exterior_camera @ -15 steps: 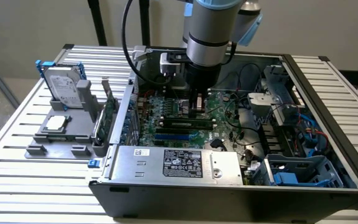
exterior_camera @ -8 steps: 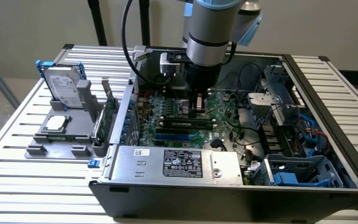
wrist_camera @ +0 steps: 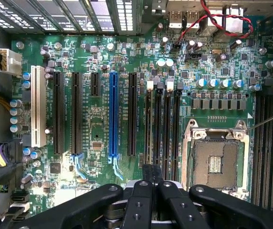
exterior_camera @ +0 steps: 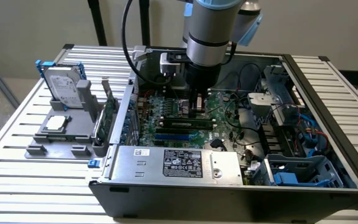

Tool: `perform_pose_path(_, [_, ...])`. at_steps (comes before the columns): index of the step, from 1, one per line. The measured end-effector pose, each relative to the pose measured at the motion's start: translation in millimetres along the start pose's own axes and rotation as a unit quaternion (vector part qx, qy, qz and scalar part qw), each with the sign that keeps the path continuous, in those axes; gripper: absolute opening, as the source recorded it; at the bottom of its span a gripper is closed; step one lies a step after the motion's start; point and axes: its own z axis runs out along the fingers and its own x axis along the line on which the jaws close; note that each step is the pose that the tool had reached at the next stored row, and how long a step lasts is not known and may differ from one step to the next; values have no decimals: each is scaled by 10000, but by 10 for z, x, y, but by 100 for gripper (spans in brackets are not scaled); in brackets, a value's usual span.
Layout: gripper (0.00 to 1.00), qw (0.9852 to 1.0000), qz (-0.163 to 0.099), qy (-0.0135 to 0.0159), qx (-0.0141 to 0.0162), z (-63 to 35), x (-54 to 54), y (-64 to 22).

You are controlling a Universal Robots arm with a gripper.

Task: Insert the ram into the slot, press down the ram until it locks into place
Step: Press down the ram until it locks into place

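Observation:
In the exterior view the ram (exterior_camera: 188, 123), a long thin stick with a green edge, lies along one of the parallel black slots (exterior_camera: 185, 128) on the motherboard inside the open case. My gripper (exterior_camera: 196, 114) reaches straight down over it, the fingertips just above its upper edge; I cannot tell if they touch. In the wrist view the black fingers (wrist_camera: 138, 205) stand pressed together over the near end of the ram-length slots (wrist_camera: 167, 124), whose white latches show at the far end. The fingers hide the ram there.
A blue slot (wrist_camera: 113, 114), black slots (wrist_camera: 76, 114) and a white slot (wrist_camera: 38, 107) lie beside the ram slots, and the open CPU socket (wrist_camera: 217, 162) on the other side. A grey fixture (exterior_camera: 61, 135) outside the case holds a hard drive (exterior_camera: 64, 88) and an upright green card (exterior_camera: 108, 116).

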Motion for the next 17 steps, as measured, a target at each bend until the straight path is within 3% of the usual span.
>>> perform_pose_path(17, [11,10000,0,6,-2,222,3,3])
